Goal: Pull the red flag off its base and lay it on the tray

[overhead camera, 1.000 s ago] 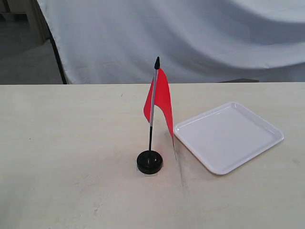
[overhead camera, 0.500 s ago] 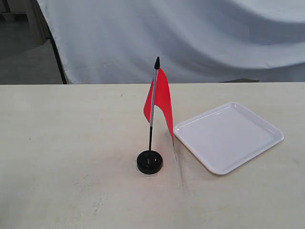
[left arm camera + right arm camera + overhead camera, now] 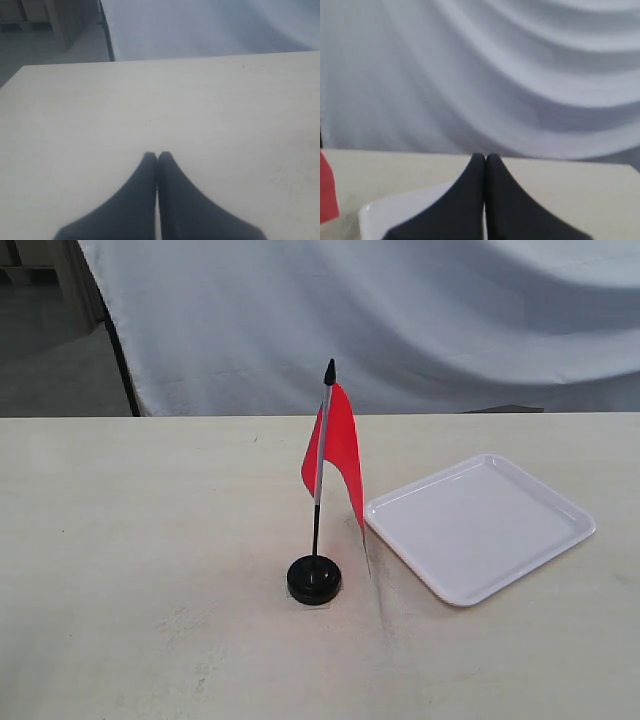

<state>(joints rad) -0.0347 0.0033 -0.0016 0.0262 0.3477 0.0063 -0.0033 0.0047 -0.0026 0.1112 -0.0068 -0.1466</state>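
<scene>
- The flag (image 3: pixel 340 445) stands upright in its base (image 3: pixel 314 579), just beside the tray (image 3: pixel 480 525), so a short carry should do.
- Left gripper (image 3: pixel 157 156) and right gripper (image 3: pixel 485 157): fingers pressed together, empty, neither near the flag; the right seems the closer, its camera catching the cloth's edge and the tray.

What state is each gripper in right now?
Left gripper: closed, holding nothing.
Right gripper: closed, holding nothing.
</scene>
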